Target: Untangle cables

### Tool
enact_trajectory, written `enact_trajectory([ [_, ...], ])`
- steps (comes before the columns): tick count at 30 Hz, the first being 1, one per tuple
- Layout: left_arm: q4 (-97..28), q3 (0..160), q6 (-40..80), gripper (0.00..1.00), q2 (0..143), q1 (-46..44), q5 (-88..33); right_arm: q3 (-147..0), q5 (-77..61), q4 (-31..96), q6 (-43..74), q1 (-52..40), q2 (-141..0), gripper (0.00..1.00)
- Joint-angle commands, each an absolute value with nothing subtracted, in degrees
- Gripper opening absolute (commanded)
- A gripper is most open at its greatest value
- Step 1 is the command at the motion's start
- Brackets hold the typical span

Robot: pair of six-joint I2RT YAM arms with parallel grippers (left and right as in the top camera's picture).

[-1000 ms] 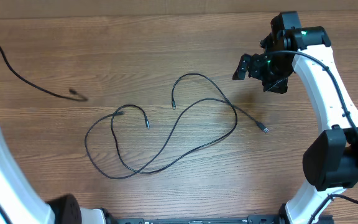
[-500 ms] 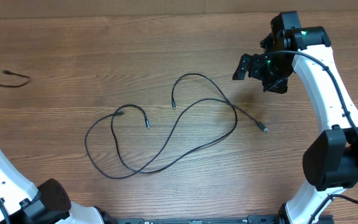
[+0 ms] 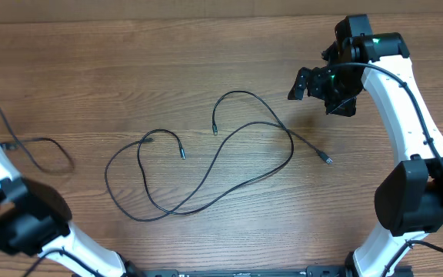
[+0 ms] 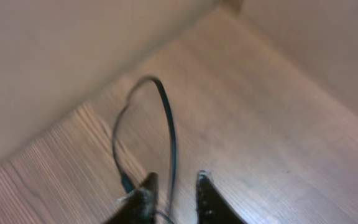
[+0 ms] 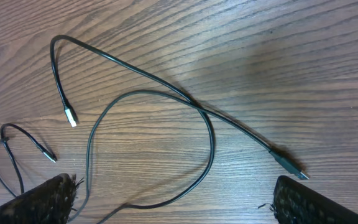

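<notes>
Wood-grain tabletop (image 3: 206,54) showed in every view. Your left gripper (image 4: 174,200) had its fingers a little apart, the gap wider than the thin black cord (image 4: 168,134) running up btwn them. That cord looped ahead of the tips & came back down beside one finger. The pic was blurred, so contact w/ the pads was unclear. Your right gripper (image 5: 176,205) was spread wide w/ nothing btwn its fingers. The crossed cables (image 5: 185,106) lay on the wood just ahead of it, one metal-tipped plug (image 5: 294,168) near one finger. From overhead, the single cord sat well apart from that tangle.
</notes>
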State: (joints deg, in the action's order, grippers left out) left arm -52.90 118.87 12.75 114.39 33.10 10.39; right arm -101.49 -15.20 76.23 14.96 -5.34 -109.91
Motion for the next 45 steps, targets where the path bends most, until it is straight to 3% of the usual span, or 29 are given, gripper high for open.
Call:
enact_trajectory([
  [1, -53.7, 118.8, 14.4, 0.44, 117.6, 33.1, 8.7, -101.6, -15.5, 76.2, 14.5, -5.6, -110.3, 1.00],
  [5, -53.3, 118.8, 14.4, 0.66, 118.7, 33.0, 8.3, -101.6, -15.5, 76.2, 14.5, -5.6, -110.3, 1.00],
  [8, -52.2, 119.4, 14.5, 0.71, 117.5, 32.9, 8.3, -101.6, -15.5, 76.2, 14.5, -5.6, -110.3, 1.00],
  [14, -52.4, 120.3, 15.9, 0.66, 110.1, 32.6, 5.5, -101.6, -15.5, 76.0, 14.5, -5.6, -110.3, 1.00],
  [18, -56.9, 120.3, 15.9, 0.55, 102.5, 31.4, -9.6, -101.6, -15.5, 75.7, 14.5, -5.6, -110.3, 1.00],
  [21, -62.6, 120.3, 15.7, 0.53, 98.0, 28.7, -17.1, -101.6, -15.5, 75.4, 14.5, -5.6, -110.3, 1.00],
  [32, -80.7, 118.6, 2.7, 0.55, 93.7, 2.9, -14.5, -101.6, -14.6, 76.6, 14.6, -5.3, -110.3, 1.00],
  [45, -68.6, 96.4, -10.9, 0.60, 94.8, -24.6, -15.0, -101.6, -13.1, 77.4, 14.9, 5.1, -110.3, 1.00],
])
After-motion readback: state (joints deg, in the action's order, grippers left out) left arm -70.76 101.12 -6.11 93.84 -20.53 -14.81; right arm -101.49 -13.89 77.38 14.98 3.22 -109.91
